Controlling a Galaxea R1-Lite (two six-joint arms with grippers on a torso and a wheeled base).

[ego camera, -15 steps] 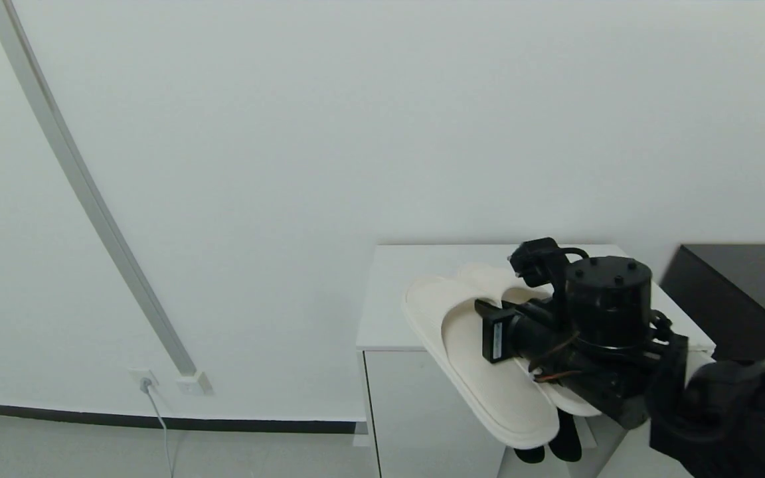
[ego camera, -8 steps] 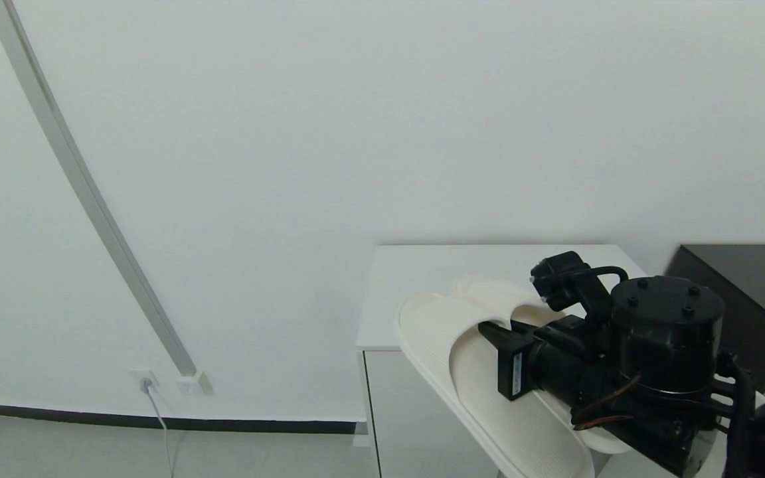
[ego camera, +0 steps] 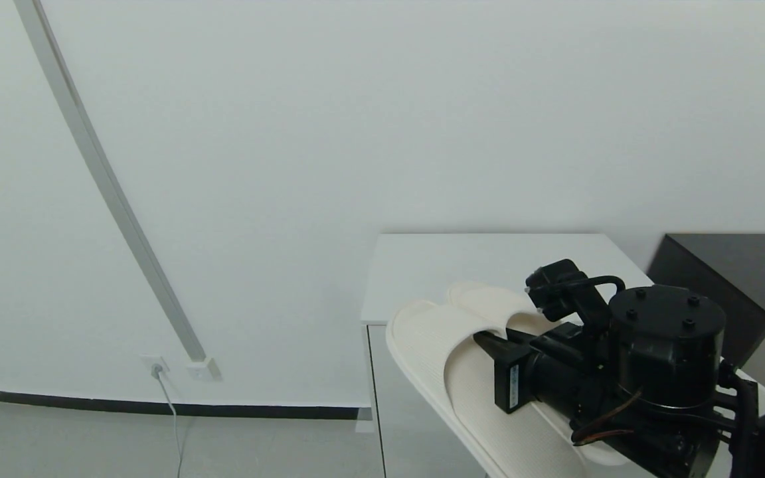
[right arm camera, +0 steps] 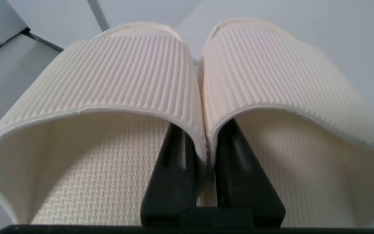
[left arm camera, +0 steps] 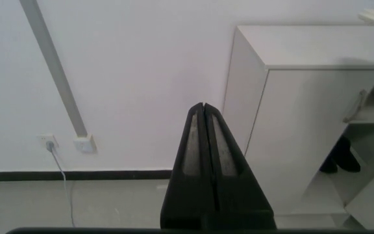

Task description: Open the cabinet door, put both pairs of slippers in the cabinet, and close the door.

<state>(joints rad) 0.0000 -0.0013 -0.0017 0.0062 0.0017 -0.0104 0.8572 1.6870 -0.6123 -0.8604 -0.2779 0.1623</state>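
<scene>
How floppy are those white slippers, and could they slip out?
Probably light and fairly stiff: the slippers stick out from the right tool without drooping. Their ribbed straps likely give grip, so slipping seems unlikely. Pinched only at the inner strap edges, they might wobble if swung fast.

Cream ribbed slippers (right arm camera: 141,84) side by side, aloft by open white cabinet (left arm camera: 304,110); black pair (left arm camera: 340,159) inside.

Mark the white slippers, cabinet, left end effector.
White slippers (right arm camera: 135,71): right wrist view, ribbed strap.
Cabinet (ego camera: 489,255): head view, bare top.
Left end effector (left arm camera: 203,109): left wrist view, fingertips.
</scene>
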